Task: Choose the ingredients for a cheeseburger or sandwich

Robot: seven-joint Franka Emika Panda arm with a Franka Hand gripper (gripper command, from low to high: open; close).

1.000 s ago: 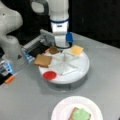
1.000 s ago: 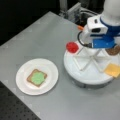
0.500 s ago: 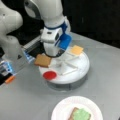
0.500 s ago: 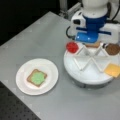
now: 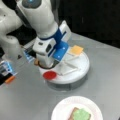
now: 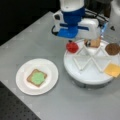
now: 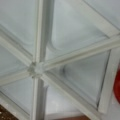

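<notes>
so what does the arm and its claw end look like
A glossy white, rounded arm ends in a blue collar and a boxy blue and white wrist block. Dark cables run behind it in a front view. The claw itself is hidden beneath that block.

Lettuce on toast, on plate, beside tray

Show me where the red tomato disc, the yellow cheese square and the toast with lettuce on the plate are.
red tomato disc (image 6: 72, 47): a front view, middle of its top face.
yellow cheese square (image 6: 113, 69): a front view, centre of the square.
toast with lettuce (image 6: 37, 77): a front view, on the green lettuce in the middle.
</notes>
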